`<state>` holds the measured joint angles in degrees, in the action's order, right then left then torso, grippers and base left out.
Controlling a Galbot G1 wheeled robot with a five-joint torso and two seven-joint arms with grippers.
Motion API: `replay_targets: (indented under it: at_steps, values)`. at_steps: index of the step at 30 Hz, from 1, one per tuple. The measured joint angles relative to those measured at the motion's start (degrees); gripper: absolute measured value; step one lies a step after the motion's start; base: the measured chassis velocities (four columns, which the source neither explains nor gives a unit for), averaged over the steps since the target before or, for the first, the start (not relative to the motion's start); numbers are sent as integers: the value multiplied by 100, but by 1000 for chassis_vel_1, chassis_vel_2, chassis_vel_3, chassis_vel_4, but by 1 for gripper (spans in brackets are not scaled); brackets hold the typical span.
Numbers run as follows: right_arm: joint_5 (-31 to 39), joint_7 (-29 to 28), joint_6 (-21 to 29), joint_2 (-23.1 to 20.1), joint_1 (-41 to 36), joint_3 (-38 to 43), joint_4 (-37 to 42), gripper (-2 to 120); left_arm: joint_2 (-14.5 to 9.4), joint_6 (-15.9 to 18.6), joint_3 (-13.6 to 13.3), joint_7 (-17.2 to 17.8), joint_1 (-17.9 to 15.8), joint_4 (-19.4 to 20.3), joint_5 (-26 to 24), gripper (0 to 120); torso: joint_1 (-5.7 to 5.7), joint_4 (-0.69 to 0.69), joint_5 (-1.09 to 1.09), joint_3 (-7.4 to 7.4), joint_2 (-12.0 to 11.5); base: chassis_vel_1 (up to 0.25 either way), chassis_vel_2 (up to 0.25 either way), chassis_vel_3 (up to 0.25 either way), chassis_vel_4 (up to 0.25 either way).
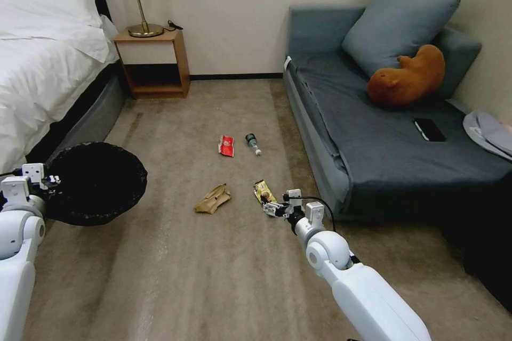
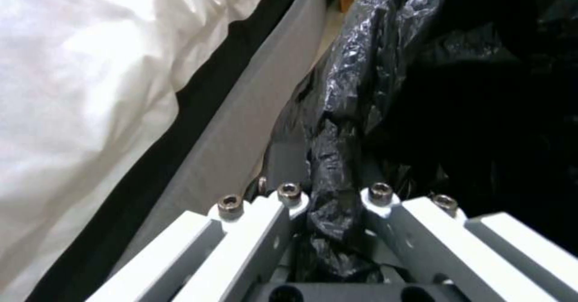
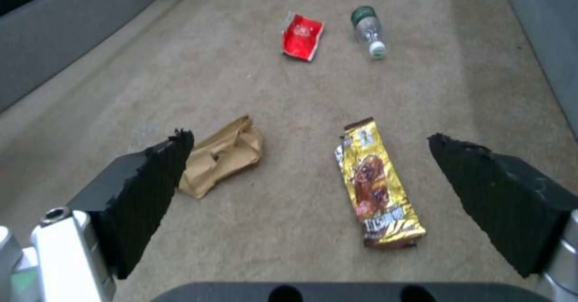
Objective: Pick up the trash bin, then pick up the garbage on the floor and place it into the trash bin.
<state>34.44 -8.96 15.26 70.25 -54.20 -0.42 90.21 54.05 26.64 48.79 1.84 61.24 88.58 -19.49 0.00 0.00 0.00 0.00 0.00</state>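
The trash bin, lined with a crinkled black bag, is already off the floor and carried at the robot's left side, close to the bed; the first step of the task therefore appears complete. The left gripper holds the bin at its rim: in the left wrist view the jaws are clamped on a fold of the black liner at the bin's edge. Nothing can be made out inside the bin. All four litter pieces lie on the carpet between the bed and the grey sofa, so the second step is judged not yet done for any piece. The crumpled brown paper bag lies toward the bin side; the yellow-brown snack wrapper lies just beside the right gripper. The red snack packet and the small clear bottle lie farther off, near each other, toward the wall. The right gripper is lowered toward the floor with its jaws spread wide and nothing between them; in the right wrist view the wrapper lies between the two black pads, nearer one of them, and untouched. Judgement: the wrapper is the first piece to pick up; four pickups and four deposits remain.
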Motion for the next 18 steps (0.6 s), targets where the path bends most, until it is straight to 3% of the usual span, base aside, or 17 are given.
replay_targets:
  at_steps: [18]
  values:
    - [-64, 9, -25, 21, -8, -73, -59, 100, -1, -107, 40, -122, 48, -59, -38, 3, 0, -1, 0, 0, 0, -90, 89, 92, -90]
